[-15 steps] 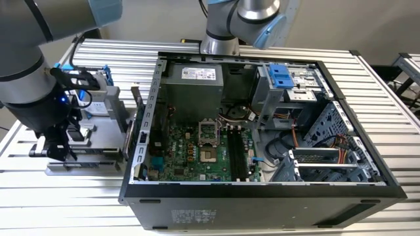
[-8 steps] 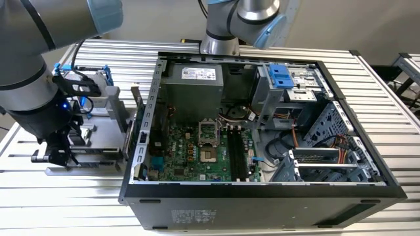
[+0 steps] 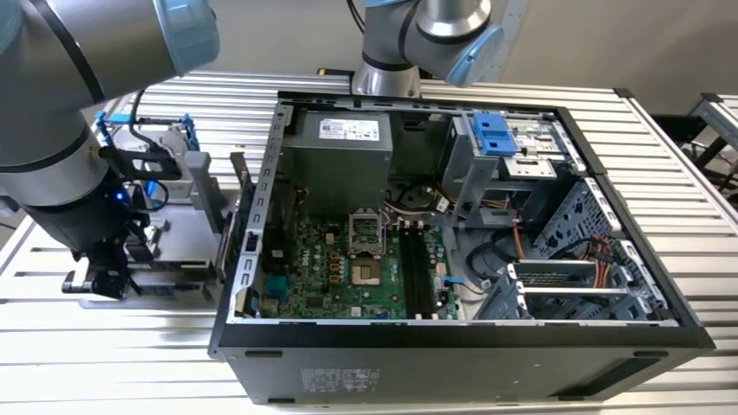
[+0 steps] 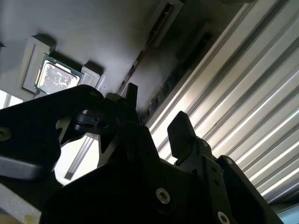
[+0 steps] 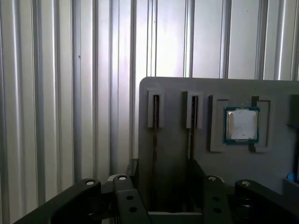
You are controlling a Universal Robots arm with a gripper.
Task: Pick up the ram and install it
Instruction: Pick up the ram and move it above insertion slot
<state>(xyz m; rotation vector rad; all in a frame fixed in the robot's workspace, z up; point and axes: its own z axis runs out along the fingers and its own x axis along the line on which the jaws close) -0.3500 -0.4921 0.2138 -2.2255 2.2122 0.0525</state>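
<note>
A grey holder plate lies on the slatted table at the exterior view's left, beside the open computer case. Two narrow slots in the plate each hold a thin dark stick standing edge-on, the ram and a second one; the ram also appears as a dark line in the second wrist view. My gripper hangs low over this plate. In both wrist views the gripper is open, its black fingers standing to either side of the sticks' near ends. I cannot tell whether they touch.
A square processor chip sits in a recess of the same plate. The case holds a green motherboard with long black memory slots and a silver power supply. A bracket with blue rails stands behind my arm. A second arm rises at the back.
</note>
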